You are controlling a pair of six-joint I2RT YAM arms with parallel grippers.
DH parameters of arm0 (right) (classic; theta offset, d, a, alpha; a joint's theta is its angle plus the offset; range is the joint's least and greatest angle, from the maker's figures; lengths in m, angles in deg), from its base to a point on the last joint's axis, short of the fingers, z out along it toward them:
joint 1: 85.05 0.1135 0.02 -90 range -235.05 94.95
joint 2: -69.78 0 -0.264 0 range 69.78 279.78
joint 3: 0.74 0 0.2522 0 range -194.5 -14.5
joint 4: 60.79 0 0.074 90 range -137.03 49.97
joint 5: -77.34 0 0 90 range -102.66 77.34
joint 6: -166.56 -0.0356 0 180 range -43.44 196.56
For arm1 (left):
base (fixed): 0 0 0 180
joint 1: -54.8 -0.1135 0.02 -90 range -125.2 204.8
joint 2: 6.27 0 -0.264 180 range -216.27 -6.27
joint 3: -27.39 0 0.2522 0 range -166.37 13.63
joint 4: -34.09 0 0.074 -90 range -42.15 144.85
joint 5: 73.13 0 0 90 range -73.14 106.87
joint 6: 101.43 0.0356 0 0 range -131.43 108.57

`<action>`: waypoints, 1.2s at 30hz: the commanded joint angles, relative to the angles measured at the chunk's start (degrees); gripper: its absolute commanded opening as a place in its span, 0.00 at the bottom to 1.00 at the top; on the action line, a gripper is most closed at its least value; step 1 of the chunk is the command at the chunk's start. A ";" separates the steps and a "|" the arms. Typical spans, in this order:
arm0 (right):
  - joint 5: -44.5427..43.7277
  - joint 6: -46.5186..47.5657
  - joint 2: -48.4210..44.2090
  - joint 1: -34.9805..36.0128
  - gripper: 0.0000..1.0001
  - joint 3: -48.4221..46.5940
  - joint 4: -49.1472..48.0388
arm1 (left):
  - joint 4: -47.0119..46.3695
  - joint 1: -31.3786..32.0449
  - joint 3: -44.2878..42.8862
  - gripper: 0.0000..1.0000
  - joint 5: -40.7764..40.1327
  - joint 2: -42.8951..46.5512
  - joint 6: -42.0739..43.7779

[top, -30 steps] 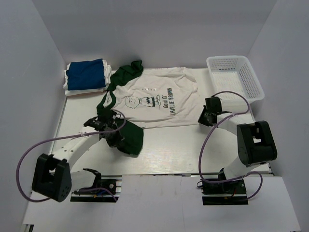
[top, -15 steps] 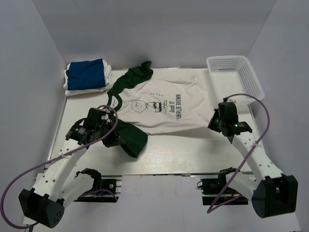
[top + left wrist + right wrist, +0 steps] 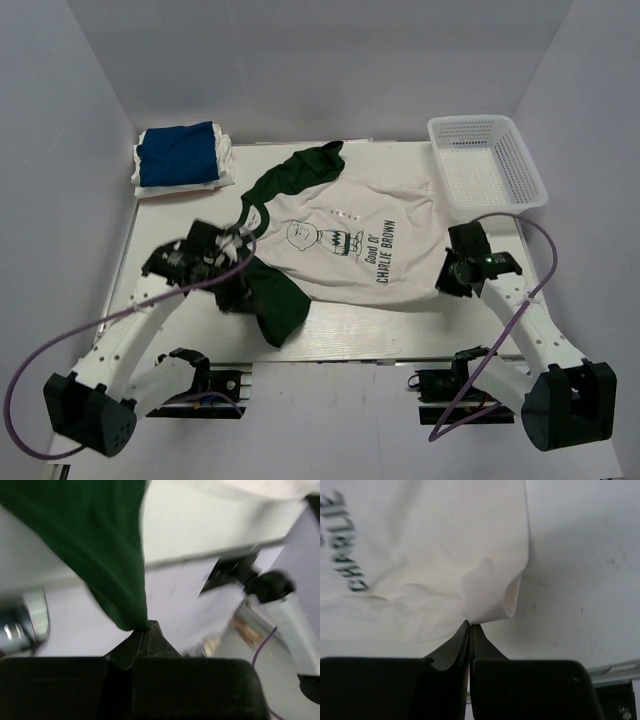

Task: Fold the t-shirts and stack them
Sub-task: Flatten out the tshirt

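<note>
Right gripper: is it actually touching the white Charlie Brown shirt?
Touching. The right wrist view shows the right gripper closed on a pinched fold of the white shirt at its edge.

On the front of the white t-shirt (image 3: 400,215), "Good Ol' CHARLIE BROWN" is printed in dark letters, as read in the top view. In the right wrist view, "CHARLIE" is seen on the same cloth (image 3: 420,540), running sideways at the left edge.

Left tool (image 3: 145,630) and right tool (image 3: 470,626) have dragged the white shirt (image 3: 350,240) rightward, perhaps nearer.
</note>
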 commanded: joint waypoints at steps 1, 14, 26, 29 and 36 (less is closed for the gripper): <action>-2.39 3.16 -0.43 -0.06 0.00 -9.55 -7.05 | -11.03 -0.01 -17.25 0.00 -8.29 -4.66 8.12; -4.94 17.13 6.95 -0.15 0.00 -41.82 -21.66 | -38.73 -0.98 -53.92 0.00 -33.64 -14.60 21.22; -2.50 26.80 7.49 0.03 0.00 -61.87 -28.25 | -56.40 -0.46 -72.93 0.00 -36.63 -13.65 35.37; -0.73 27.51 6.00 0.03 0.00 -64.68 -28.52 | -56.93 -0.45 -75.12 0.00 -37.25 -12.42 35.90; 0.76 28.75 2.91 -0.06 0.00 -66.71 -29.66 | -59.48 -0.45 -77.76 0.00 -35.77 -10.91 35.38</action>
